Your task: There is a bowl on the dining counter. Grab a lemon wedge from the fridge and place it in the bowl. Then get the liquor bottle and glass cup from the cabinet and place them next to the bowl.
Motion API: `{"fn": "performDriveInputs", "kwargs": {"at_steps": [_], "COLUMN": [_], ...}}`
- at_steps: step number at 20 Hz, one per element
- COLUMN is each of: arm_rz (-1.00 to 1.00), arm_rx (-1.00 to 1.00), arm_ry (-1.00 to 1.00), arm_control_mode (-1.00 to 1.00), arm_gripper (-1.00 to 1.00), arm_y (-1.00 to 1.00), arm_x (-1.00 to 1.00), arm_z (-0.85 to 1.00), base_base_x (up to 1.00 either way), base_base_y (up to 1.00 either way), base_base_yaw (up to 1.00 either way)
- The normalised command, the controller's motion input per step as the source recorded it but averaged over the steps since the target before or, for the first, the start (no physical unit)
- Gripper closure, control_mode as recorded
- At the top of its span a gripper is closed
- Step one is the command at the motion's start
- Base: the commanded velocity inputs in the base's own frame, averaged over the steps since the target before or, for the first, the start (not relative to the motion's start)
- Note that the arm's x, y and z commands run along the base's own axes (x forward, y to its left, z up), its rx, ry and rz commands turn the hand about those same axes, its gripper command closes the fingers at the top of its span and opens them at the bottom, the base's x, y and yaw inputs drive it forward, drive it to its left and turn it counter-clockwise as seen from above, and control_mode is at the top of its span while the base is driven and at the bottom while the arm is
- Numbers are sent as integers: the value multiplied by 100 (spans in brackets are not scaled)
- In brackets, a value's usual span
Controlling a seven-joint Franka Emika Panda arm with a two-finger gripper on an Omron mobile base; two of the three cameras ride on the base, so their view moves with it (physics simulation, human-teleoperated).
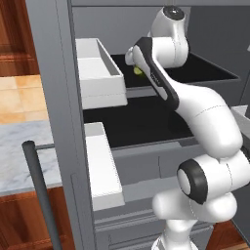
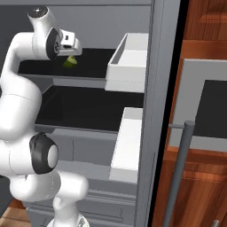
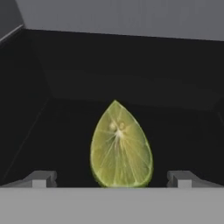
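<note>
While base views half-hide the lemon wedge (image 3: 121,146), the hand view shows it between released fingers (image 3: 41,178).

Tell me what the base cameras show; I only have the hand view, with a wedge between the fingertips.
Observer: The wedge lies on the upper dark shelf of the open fridge.
Operator: Say what is beside it.
Observer: A white door bin hangs level with that shelf.
Operator: Report the gripper.
Observer: The gripper is open, reaching in just above the wedge; nothing is held.
</note>
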Motion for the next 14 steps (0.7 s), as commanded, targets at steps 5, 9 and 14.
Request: {"fn": "performDriveInputs", "kwargs": {"at_steps": [5, 9, 14], "arm_rz": [3, 2, 3], "arm_rx": [0, 0, 0], "arm_ry": [0, 0, 0], "arm_control_mode": [-100, -100, -100], "arm_gripper": [-100, -100, 100], "arm_y": [0, 0, 0], "arm_x": [33, 29, 22], "arm_z": [-46, -32, -28], "base_base_x": [0, 0, 0], "base_base_y": [0, 0, 0], "base_base_yaw": [0, 0, 0]}}
